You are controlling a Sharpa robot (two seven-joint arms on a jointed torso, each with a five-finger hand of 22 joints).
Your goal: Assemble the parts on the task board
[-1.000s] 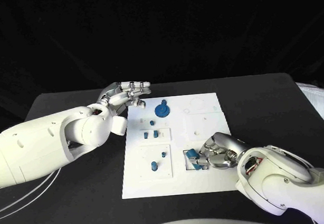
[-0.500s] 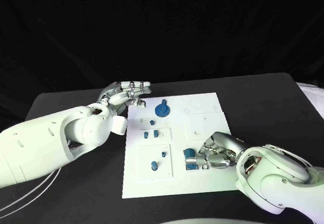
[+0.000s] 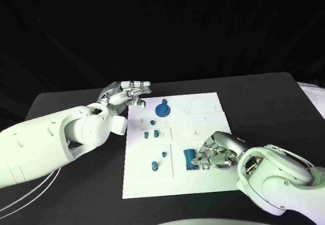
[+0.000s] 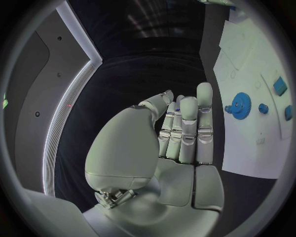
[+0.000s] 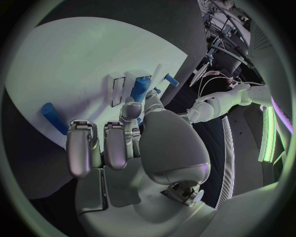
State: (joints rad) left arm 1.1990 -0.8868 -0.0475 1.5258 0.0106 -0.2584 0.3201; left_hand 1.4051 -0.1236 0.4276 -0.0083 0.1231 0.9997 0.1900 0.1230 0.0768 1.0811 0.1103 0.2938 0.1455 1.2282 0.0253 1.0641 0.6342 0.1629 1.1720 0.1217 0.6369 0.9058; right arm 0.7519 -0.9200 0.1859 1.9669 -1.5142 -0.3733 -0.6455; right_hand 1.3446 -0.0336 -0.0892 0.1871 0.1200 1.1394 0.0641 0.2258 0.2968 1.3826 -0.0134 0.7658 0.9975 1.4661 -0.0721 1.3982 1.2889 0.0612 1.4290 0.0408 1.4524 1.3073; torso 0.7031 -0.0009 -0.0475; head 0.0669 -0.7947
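At the upper left of the head view, the left hand (image 3: 128, 92) is hovering over the far left corner of the task board (image 3: 210, 129), fingers held together and gripping nothing; it is sitting exactly where it was a second ago. Just right of it, toward the frame's centre, the blue gear (image 3: 163, 111) is lying on the board, with small blue pegs (image 3: 155, 134) below it. Lower down, near the middle, a blue block (image 3: 189, 158) is standing in its recess. The right hand (image 3: 217, 153) is pressing at that block with its fingertips, though whether it is truly gripping it I cannot tell. Over the last second the hand has been edging leftward and the block has gone from tilted to upright, suggesting this part is seating and the step is nearly complete.
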